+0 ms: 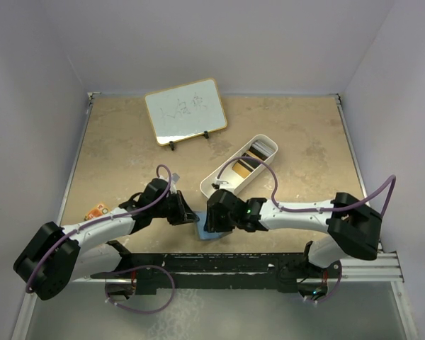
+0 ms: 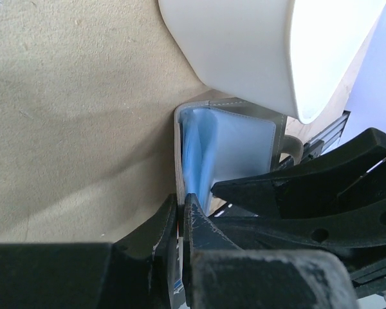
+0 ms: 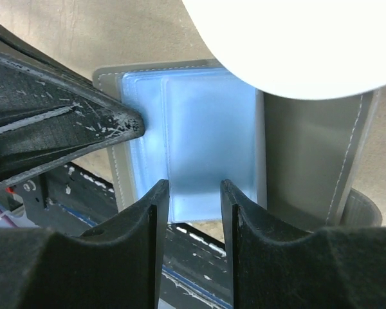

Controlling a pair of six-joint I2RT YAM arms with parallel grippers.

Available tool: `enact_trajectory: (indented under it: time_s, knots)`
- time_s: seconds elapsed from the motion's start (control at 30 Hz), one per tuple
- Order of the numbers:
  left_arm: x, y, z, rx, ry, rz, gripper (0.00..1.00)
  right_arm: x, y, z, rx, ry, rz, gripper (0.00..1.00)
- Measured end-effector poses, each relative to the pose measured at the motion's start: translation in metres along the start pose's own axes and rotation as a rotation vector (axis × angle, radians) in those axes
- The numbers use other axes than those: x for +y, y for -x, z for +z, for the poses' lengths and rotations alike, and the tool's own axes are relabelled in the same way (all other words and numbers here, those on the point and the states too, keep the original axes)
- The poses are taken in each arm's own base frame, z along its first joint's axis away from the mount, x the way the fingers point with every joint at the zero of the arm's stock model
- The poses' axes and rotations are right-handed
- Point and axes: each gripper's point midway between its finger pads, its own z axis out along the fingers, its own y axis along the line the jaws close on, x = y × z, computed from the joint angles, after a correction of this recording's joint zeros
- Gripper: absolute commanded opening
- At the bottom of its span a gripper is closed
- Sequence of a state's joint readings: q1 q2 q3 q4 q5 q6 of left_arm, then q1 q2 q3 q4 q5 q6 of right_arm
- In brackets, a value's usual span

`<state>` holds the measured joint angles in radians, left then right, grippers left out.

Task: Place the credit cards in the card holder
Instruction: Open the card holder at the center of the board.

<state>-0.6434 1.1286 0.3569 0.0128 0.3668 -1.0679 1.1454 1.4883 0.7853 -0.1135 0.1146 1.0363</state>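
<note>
Pinching the grey cover of the card holder (image 2: 238,141) with the left gripper (image 2: 181,207), jaws nearly together on its edge, probably to keep the blue pockets spread. Hovering the right gripper (image 3: 194,193) over the blue pocket, fingers partly apart and holding nothing, seemingly steadying rather than loading. Lying open at the near edge of the table (image 1: 127,163), tucked just under the end of the white tray (image 2: 244,51). No card visible in the pockets; credit cards (image 1: 249,161) stacked in the tray, near the right arm.
</note>
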Motion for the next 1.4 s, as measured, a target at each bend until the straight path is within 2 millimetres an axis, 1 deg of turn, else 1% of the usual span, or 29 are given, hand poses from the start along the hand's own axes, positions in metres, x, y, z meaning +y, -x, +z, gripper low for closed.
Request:
enact_trajectory:
  time_s: [0.3,0.47,0.63,0.83,0.9,1.0,1.03,1.1,1.2,1.3,1.4]
  knots:
    - [0.004,-0.003,-0.001,0.01,0.014,0.01,0.0,-0.011,0.002,-0.008,-0.012,-0.044,-0.023,0.39]
    - [0.006,-0.004,-0.001,0.016,0.022,0.014,0.0,-0.021,0.002,-0.011,-0.017,-0.085,-0.033,0.39]
    - [0.004,-0.003,-0.002,0.02,0.021,0.028,0.0,-0.033,0.002,-0.018,-0.015,-0.142,-0.044,0.39]
    - [0.003,-0.005,-0.002,0.031,0.018,0.03,0.0,-0.041,0.007,-0.029,-0.028,-0.199,-0.06,0.39]
    - [0.004,-0.006,-0.001,0.04,0.019,0.03,0.0,-0.046,0.006,-0.03,-0.024,-0.217,-0.064,0.37]
    - [0.005,-0.007,0.0,0.047,0.023,0.039,0.0,-0.05,0.006,-0.031,-0.027,-0.236,-0.068,0.29]
    - [0.005,-0.007,0.0,0.047,0.023,0.04,0.01,-0.052,0.005,-0.03,-0.027,-0.239,-0.069,0.26]
    - [0.005,-0.007,-0.001,0.047,0.023,0.041,0.06,-0.056,0.002,-0.03,-0.022,-0.247,-0.071,0.23]
    - [0.003,-0.005,0.0,0.044,0.021,0.045,0.16,-0.066,-0.005,-0.028,-0.009,-0.267,-0.074,0.22]
    - [0.004,-0.004,0.001,0.044,0.028,0.046,0.2,-0.075,-0.011,-0.027,-0.001,-0.278,-0.073,0.22]
    - [0.008,-0.004,0.003,0.046,0.045,0.04,0.22,-0.079,-0.014,-0.028,-0.007,-0.266,-0.063,0.22]
